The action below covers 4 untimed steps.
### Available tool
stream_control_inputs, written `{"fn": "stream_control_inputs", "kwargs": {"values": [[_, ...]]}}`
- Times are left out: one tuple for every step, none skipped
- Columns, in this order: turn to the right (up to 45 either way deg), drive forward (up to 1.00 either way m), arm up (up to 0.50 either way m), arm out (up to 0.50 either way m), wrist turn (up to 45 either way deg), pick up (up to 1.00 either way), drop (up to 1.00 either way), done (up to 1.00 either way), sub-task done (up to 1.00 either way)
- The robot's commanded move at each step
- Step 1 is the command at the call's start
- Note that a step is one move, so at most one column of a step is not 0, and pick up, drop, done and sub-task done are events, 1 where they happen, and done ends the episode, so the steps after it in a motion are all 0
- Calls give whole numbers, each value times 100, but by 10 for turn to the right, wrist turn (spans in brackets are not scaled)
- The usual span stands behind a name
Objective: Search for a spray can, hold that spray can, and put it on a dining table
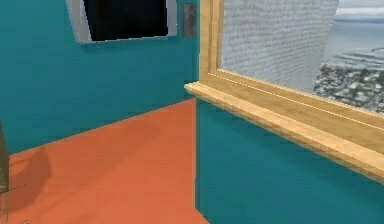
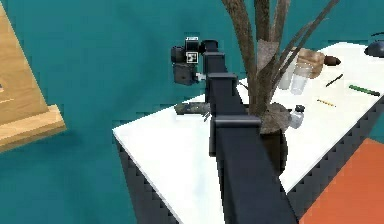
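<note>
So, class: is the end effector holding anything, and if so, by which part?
It cannot be told. The end effector shows against the teal wall, but its far end is too indistinct to reveal any object or point of hold.

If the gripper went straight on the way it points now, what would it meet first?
Probably the teal wall beyond the gripper; nothing else stands in that line, though depth is unclear.

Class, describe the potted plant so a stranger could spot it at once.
Find the white table. On it, right of the dark arm, stands the potted plant: a dark pot with tall brown stalks, far taller than the clear bottles beside it.
</note>
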Motion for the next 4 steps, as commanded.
{"fn": "stream_control_inputs", "kwargs": {"values": [[0, 0, -10, 0, 0, 0, 0, 0, 0], [0, 0, 0, 0, 0, 100, 0, 0, 0], [0, 0, 10, 0, 0, 0, 0, 0, 0], [0, 0, 0, 0, -450, 0, 0, 0, 0]]}}
